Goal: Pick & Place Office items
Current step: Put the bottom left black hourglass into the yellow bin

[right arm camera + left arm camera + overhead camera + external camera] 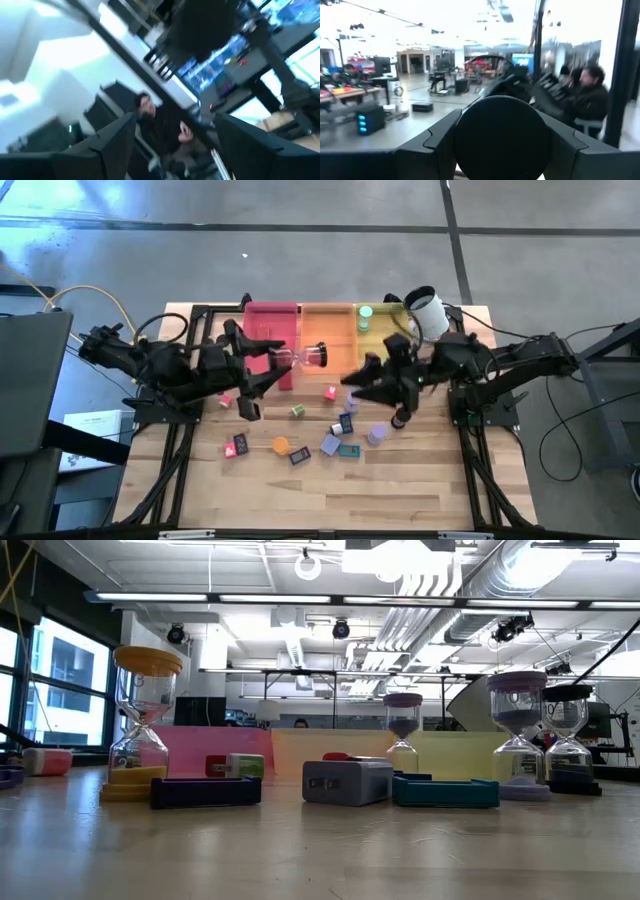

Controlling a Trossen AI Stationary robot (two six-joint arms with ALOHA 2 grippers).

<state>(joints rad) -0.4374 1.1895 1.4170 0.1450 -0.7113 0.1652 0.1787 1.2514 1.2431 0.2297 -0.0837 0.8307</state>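
The office items lie scattered on the wooden table (420, 480): small blocks, flat dark blue (205, 790) and teal (445, 790) rectangles, and sand timers with orange (145, 720), lavender (402, 730), purple (518, 730) and black (570, 740) caps standing on their bases. My left gripper (268, 362) is shut on a black-capped sand timer (305, 357), above the seam of the pink and orange trays. My right gripper (358, 385) hangs open over the table's middle, near a pink block (330, 392), holding nothing. My left gripper pinches the sand timer by its near black end cap (502, 137) between the two fingers (437, 142). The fingers come level from the table's left and lie along the timer. It is lifted clear and sticks out level, its far cap (322, 355) pointing right.
Pink (270, 315), orange (325, 320) and yellow (385, 330) trays line the far edge. A green round piece (366, 312) sits in the yellow tray. A white cup (428, 315) lies tipped at that tray's right end. People show in the room beyond. Bare wood lies along the near edge.
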